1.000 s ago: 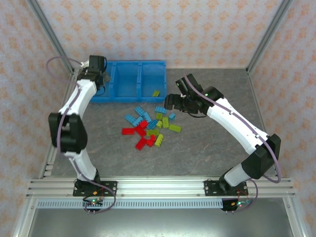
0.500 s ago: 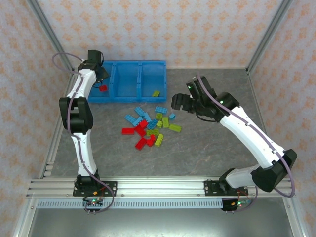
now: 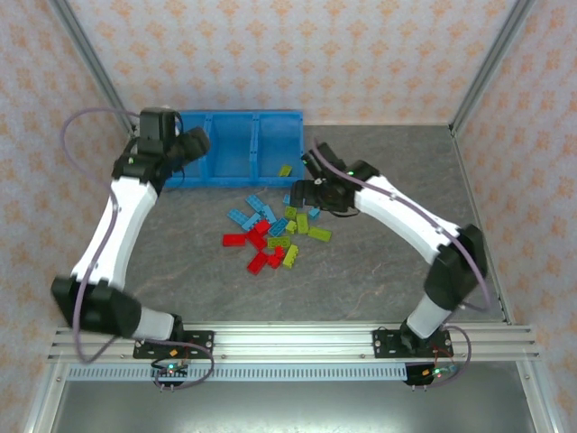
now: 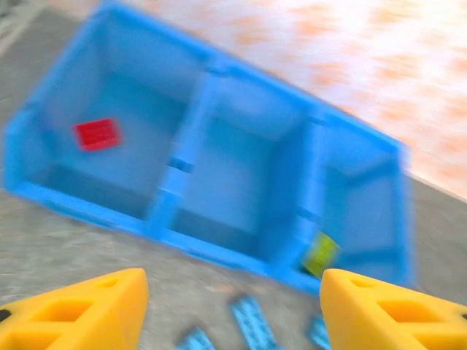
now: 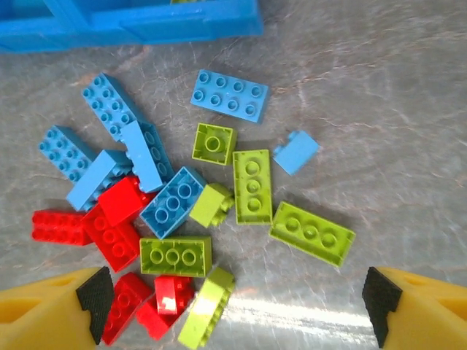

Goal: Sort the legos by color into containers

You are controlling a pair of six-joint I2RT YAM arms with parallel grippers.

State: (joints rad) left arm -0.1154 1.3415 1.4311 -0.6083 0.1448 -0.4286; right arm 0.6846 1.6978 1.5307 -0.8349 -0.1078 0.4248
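Now that the containers (image 3: 255, 115) hold a red brick (image 4: 96, 134) in the left compartment, beside the lime brick (image 4: 319, 254) in the right one, my left gripper (image 4: 233, 313) has drawn back in front of the tray, fingers wide apart and empty. One delivery is done, though I judge most of the sorting remains. My right gripper (image 5: 233, 313), likewise spread and empty, has swung in above the legos (image 5: 175, 211) heaped on the table (image 5: 379, 109), with lime pieces lying between its fingers.
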